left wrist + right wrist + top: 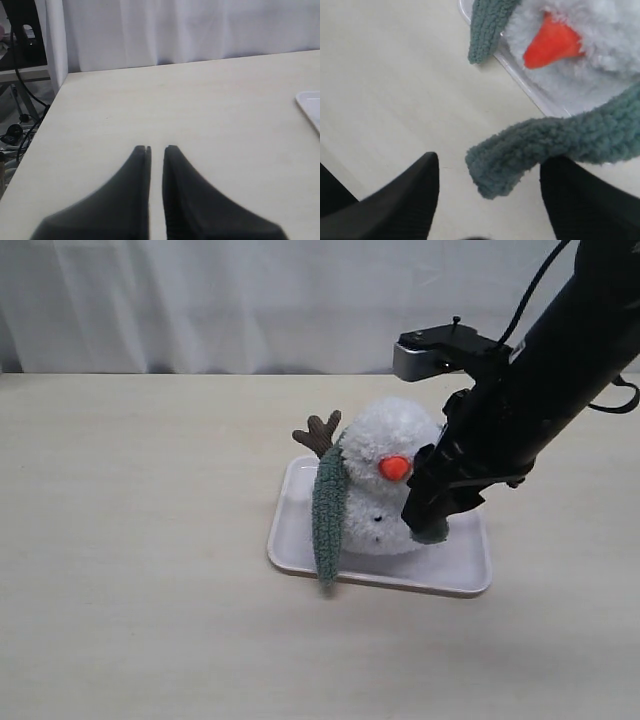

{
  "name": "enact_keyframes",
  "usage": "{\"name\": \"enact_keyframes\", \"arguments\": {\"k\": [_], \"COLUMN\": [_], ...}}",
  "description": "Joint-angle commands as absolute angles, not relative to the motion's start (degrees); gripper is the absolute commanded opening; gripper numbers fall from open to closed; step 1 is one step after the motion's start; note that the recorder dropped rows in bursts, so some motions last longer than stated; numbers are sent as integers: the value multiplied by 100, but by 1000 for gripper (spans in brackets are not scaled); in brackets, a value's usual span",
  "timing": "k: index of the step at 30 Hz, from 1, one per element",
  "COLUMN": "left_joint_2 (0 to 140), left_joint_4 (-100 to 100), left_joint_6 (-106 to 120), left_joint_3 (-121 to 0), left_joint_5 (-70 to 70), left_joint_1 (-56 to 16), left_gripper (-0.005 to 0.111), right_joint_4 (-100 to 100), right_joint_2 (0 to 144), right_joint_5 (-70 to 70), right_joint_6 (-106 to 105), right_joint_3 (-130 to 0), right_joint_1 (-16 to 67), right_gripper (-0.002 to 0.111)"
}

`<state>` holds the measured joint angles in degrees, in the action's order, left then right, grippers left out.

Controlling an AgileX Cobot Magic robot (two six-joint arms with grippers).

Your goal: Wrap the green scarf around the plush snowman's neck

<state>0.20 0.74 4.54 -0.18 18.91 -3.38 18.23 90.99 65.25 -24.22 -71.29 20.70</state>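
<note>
The plush snowman (392, 435) sits on a pale tray (465, 568), its orange nose (394, 467) facing the camera. One end of the green scarf (328, 515) hangs down its left side and over the tray's front rim. The other end (520, 150) comes round the right side and sticks out between the spread fingers of my right gripper (492, 160), lying against one finger without being pinched. That gripper (428, 525) is open and is held well above the table at the snowman's right front. My left gripper (157, 149) hovers over bare table, jaws nearly together and empty.
The tray's corner (310, 105) shows at the edge of the left wrist view. A brown twig arm (318, 432) sticks up behind the scarf. A white curtain (250, 300) closes the back. The table's left edge (37, 135) drops off beside the left gripper.
</note>
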Motion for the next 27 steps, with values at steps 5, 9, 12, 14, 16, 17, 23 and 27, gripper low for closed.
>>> {"name": "enact_keyframes", "arguments": {"k": [5, 9, 12, 14, 16, 17, 23, 27], "left_joint_2": [0, 0, 0, 0, 0, 0, 0, 0], "left_joint_4": [59, 59, 59, 59, 59, 59, 59, 59], "left_joint_6": [460, 460, 460, 460, 460, 460, 460, 460], "left_joint_3": [0, 0, 0, 0, 0, 0, 0, 0], "left_joint_5": [1852, 1852, 1852, 1852, 1852, 1852, 1852, 1852], "left_joint_1": [-316, -316, -316, -316, -316, -316, -316, -316], "left_gripper": [10, 10, 10, 10, 10, 10, 10, 10], "right_joint_4": [2145, 2259, 2233, 2224, 2270, 2323, 3072, 2408], "right_joint_2": [9124, 9111, 9111, 9111, 9111, 9111, 9111, 9111], "right_joint_5": [6996, 6996, 6996, 6996, 6996, 6996, 6809, 6167], "right_joint_6": [-2120, -2142, -2142, -2142, -2142, -2158, -2894, -2668], "right_joint_3": [-7212, -7212, -7212, -7212, -7212, -7239, -7497, -7920], "right_joint_1": [2081, 2081, 2081, 2081, 2081, 2081, 2107, 2550], "right_gripper": [61, 61, 61, 61, 61, 61, 60, 45]}}
